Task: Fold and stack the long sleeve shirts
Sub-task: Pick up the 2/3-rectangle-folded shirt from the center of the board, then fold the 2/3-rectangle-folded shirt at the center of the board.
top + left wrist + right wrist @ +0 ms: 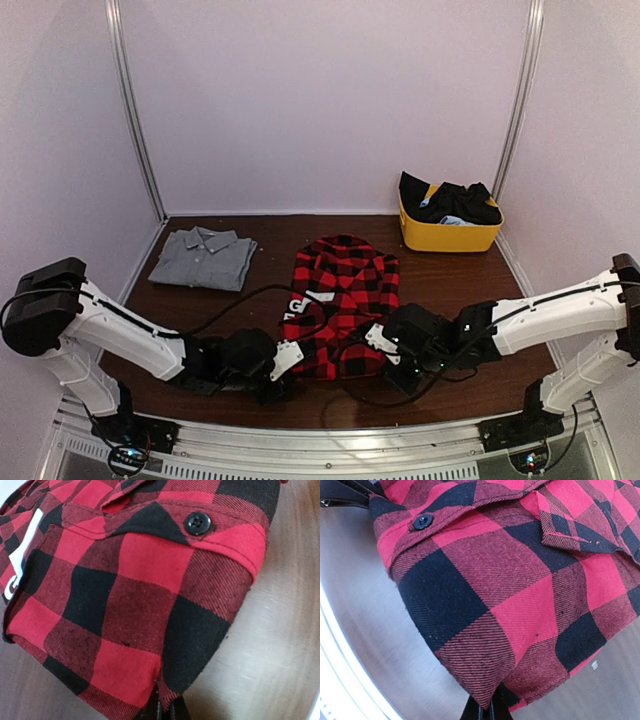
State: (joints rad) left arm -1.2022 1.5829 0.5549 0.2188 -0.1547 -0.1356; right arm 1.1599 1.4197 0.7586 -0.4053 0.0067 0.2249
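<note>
The red-and-black check flannel shirt lies folded lengthwise in the middle of the table, white label patch showing on its left side. My left gripper is shut on the shirt's near left corner; the left wrist view shows the cloth pinched between the jaws at the bottom edge. My right gripper is shut on the near right corner, and the right wrist view shows the cloth pinched the same way. The grey collared shirt lies folded at the back left.
A yellow bin with dark clothes in it stands at the back right. The dark wooden table shows between the flannel and the bin. A metal rail runs along the near edge.
</note>
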